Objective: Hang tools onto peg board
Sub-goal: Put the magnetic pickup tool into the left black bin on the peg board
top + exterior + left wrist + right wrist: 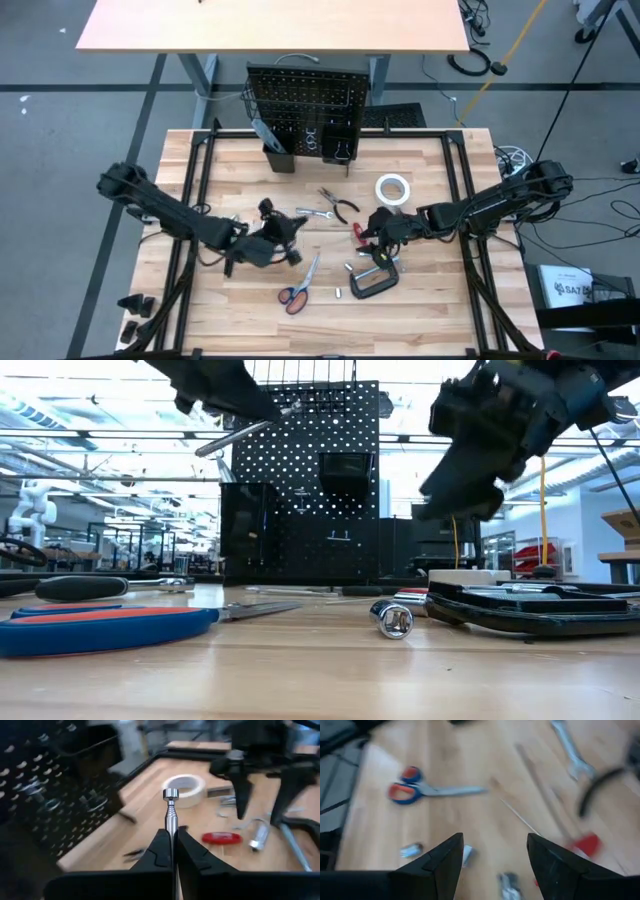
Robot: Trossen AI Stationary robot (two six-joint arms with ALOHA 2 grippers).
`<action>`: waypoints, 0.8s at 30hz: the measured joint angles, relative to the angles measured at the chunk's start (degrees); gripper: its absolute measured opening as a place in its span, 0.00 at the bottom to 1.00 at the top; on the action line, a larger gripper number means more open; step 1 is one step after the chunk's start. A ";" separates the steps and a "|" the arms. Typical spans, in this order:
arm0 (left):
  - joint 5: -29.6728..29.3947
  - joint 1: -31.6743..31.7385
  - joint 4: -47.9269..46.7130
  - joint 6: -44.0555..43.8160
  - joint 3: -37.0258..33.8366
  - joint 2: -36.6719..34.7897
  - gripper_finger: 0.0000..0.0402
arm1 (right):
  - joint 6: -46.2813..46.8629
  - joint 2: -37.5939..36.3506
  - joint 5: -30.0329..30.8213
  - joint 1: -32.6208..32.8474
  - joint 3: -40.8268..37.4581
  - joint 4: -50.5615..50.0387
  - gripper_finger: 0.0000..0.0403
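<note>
Left gripper (171, 851) is pinched tight on the silver ratchet (171, 815), peg board (308, 100) at 12 o'clock, so it could twist loose mid-swing; right gripper (495, 851) hangs half open, empty.

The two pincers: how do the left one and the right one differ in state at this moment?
The left pincer is shut on the silver ratchet; the right pincer is open and holds nothing. The left pincer points the ratchet toward the white tape roll and beside the peg board; the right pincer looks down on the orange-handled scissors. Both are above the table.
</note>
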 joint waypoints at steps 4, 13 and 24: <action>22.50 -0.10 22.05 6.76 -8.98 -2.10 0.00 | -2.29 2.13 -0.07 1.30 0.00 10.61 0.53; 33.24 0.58 42.58 6.87 -16.24 -1.66 0.00 | -20.81 5.79 0.22 5.69 2.33 31.17 0.10; 35.25 2.16 49.96 1.03 -15.35 3.43 0.00 | -23.90 11.11 1.84 5.94 10.24 30.35 0.00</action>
